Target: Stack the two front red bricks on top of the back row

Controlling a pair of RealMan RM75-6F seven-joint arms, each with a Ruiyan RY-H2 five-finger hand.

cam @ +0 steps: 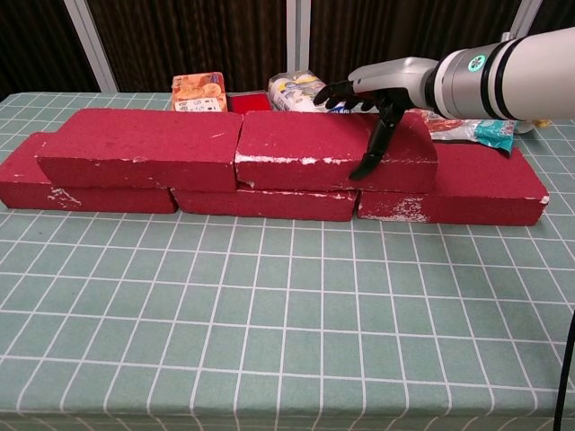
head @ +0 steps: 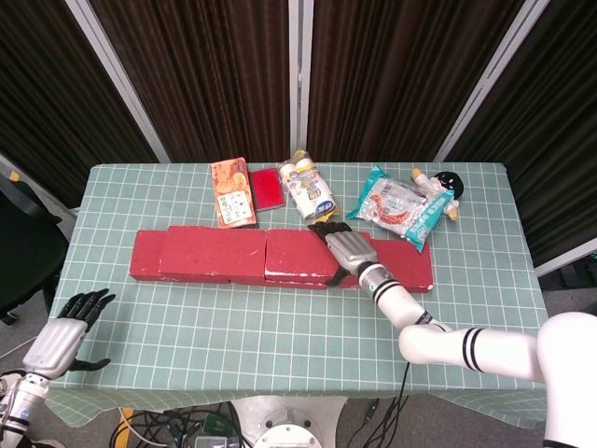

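Red bricks [cam: 144,148] [cam: 332,151] already sit atop the back row [cam: 449,193] on the counter [cam: 269,314]. Our right robot hand [cam: 373,99] spans the right top brick, thumb down its front, seemingly steadying it. Our left robot hand [head: 65,336] rests open, empty, at the counter's edge.

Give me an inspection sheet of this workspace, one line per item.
Surface: table with green grid cloth.
Job's things: two upper red bricks lie stacked on the back row of three.
Clutter: orange snack box, red flat box, bottle pack, snack bag, all behind the bricks.
Hands: right hand over the right upper brick, thumb down its front face; whether it grips cannot be told. Left hand holds nothing, over the table's front left corner.
Cables: some below the front edge.
Surroundings: dark curtains; black chair at left.
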